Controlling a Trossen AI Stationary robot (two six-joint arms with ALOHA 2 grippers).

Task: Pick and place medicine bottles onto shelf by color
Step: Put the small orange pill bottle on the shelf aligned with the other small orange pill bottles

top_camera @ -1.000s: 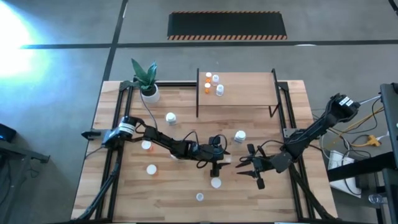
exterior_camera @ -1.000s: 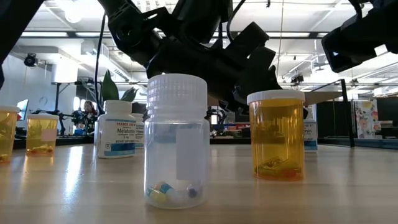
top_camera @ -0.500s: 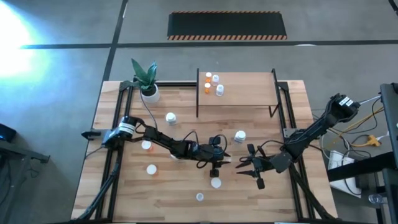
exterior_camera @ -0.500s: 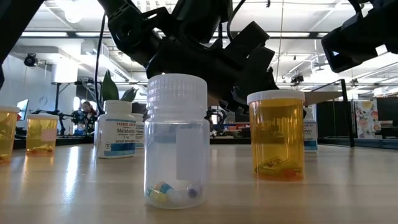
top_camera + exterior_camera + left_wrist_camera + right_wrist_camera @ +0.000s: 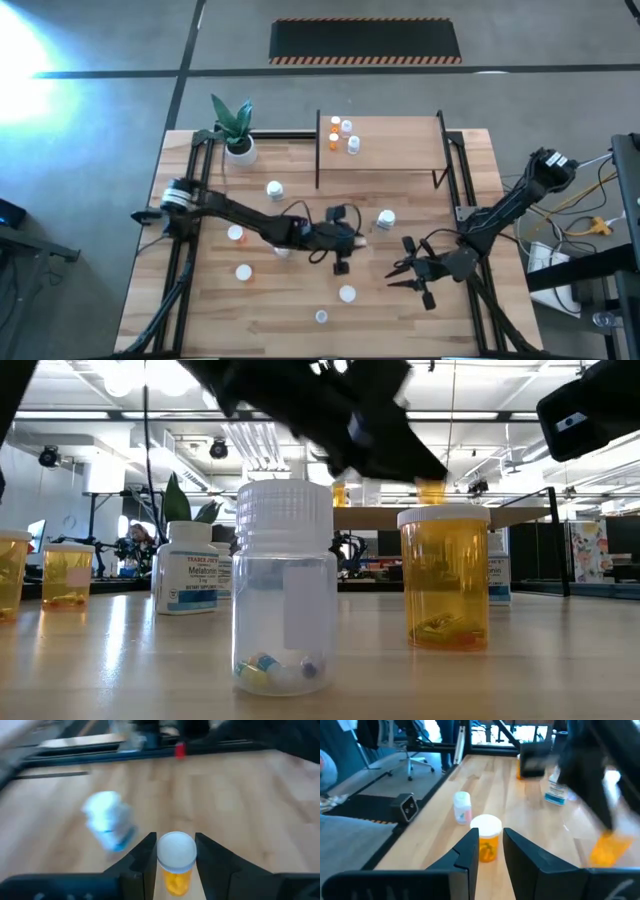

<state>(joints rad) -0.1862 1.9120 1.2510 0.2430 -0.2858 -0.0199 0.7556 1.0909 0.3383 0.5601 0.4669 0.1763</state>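
Left gripper (image 5: 175,865) pinching round-capped orange bottle (image 5: 176,864), apparently lifted; right gripper (image 5: 408,272) spread above slatted tabletop (image 5: 460,310)

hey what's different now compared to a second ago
The left gripper, shut on an orange bottle, has lifted off the table and swung toward the shelf. The right gripper, open, slid slightly toward the table's near edge. The orange bottle and clear bottle near that edge stayed put, as did the four on the shelf.
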